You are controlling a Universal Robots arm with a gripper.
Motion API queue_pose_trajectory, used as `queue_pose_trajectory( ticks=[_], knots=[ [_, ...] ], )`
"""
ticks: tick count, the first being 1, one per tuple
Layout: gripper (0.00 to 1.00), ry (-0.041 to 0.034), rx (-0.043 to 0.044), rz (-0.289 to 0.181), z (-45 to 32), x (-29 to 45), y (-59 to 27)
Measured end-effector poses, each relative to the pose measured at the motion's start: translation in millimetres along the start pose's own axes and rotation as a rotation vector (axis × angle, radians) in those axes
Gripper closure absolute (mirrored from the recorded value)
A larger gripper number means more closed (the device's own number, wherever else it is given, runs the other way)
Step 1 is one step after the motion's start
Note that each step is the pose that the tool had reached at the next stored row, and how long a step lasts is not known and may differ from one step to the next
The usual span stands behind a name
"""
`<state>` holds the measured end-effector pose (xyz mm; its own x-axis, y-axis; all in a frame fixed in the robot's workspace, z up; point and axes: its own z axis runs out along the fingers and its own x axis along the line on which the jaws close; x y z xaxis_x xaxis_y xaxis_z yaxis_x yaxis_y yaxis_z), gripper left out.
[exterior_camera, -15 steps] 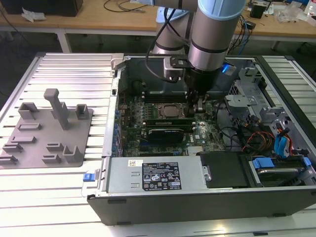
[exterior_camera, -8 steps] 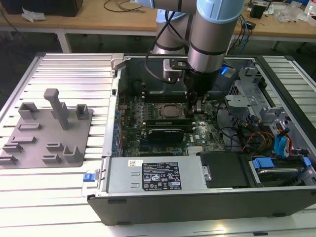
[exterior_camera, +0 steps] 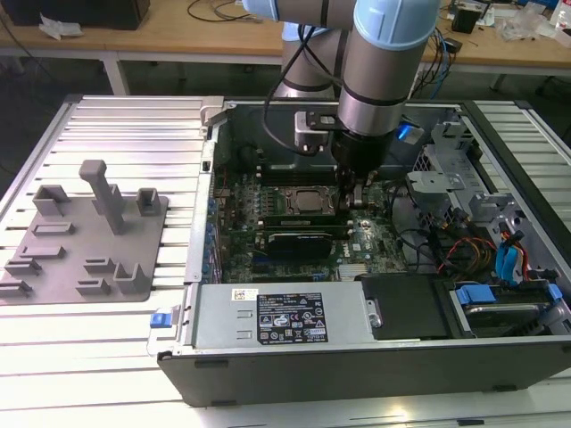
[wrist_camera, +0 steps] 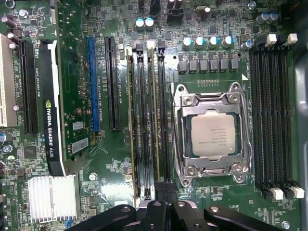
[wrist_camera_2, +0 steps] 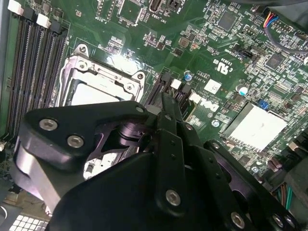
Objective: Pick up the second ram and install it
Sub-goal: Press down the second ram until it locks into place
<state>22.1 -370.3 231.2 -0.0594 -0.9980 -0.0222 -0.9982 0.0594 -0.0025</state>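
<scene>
Gripper (wrist_camera: 162,204) closed thin over the memory slots (wrist_camera: 147,120) beside the CPU socket (wrist_camera: 211,134); second ram (wrist_camera: 153,120) looks nearly seated, latching unconfirmed.

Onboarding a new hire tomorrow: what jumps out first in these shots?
The gripper reaching down into the open computer case, over the motherboard by the CPU socket. In the first wrist view its fingertips sit at the end of the memory slots beside that socket, with the black-shrouded expansion card further off.
</scene>
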Motion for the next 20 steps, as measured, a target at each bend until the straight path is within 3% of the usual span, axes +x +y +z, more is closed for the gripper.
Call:
queue_pose_trajectory(
  ticks=[6,11,20],
  knots=[
    [0.92,-0.0012,0.0002,0.000,1.6,-0.1,0.0],
    [0.92,0.0003,0.0002,0.000,-13.8,-0.4,-0.1],
    [0.92,0.0005,0.0002,0.000,-14.8,-0.2,3.2]
  ],
)
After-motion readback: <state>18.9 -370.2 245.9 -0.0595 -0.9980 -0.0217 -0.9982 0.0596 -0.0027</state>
